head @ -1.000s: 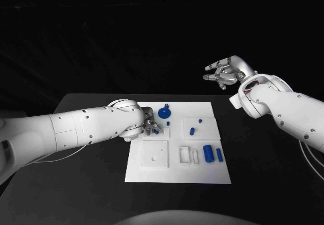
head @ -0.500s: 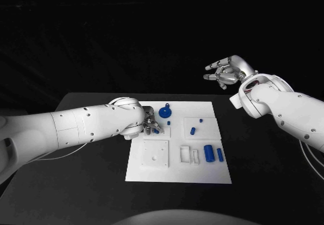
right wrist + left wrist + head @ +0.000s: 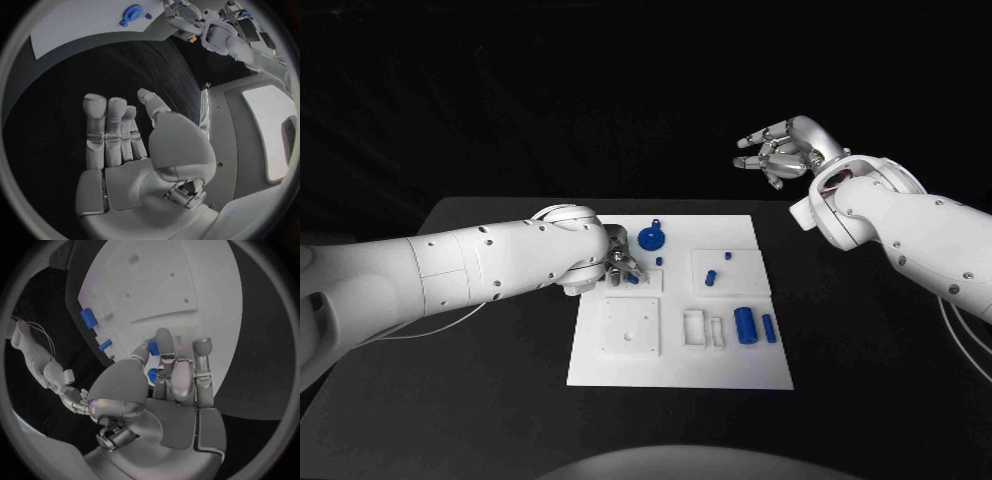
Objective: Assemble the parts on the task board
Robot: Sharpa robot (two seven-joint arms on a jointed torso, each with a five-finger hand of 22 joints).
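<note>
— What do you have on the task board (image 3: 678, 372)?

— You have a white plate lying flat mid-table, with raised white blocks on it. A round blue part (image 3: 651, 239) sits near its far edge. A small blue peg (image 3: 710, 278) stands in the right-hand block. Two upright-lying blue cylinders (image 3: 746, 326) rest side by side near the right edge.

— Anything else?

— A small blue piece (image 3: 153, 346) lies between the left hand's fingers.

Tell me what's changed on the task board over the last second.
Almost nothing. The left hand stays low over the task board, fingers closed on a small blue part; its arm hasn't moved. The right hand stays raised and open, away from the board. The other blue parts lie where they were.
</note>
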